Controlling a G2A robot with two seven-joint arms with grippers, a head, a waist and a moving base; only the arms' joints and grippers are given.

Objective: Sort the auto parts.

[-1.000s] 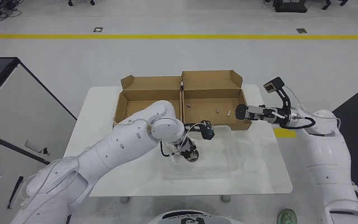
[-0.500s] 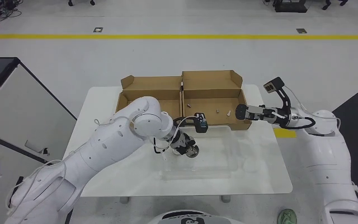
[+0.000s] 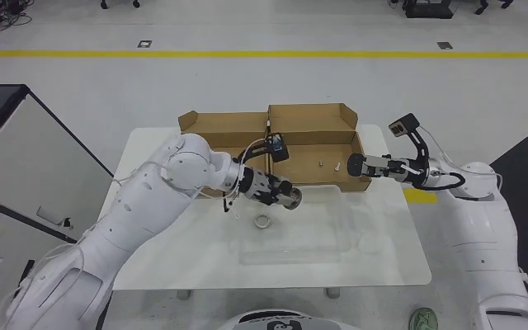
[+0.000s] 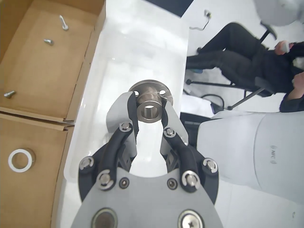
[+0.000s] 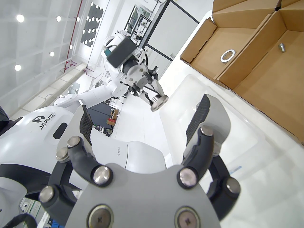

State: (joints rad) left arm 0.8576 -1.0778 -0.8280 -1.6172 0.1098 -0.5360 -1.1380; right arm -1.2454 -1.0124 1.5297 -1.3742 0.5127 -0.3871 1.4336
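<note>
Left gripper [image 4: 149,117] clamped on flanged hub [image 4: 150,84] by collar, over back edge of tray [image 3: 330,247]; I judge it bound for left box [image 4: 40,138]. Right gripper [image 5: 144,104] fingers spread, empty, near back-right corner of table [image 3: 157,239], out of path.

An industrial robotics lab is showing here. Far beyond the right claw [image 5: 144,105], rows of ceiling lights [image 5: 20,18] are glowing over equipment racks [image 5: 140,22] — and a yellow floor line [image 3: 264,54] is running across the wide grey floor [image 3: 330,91] past the claw.
</note>
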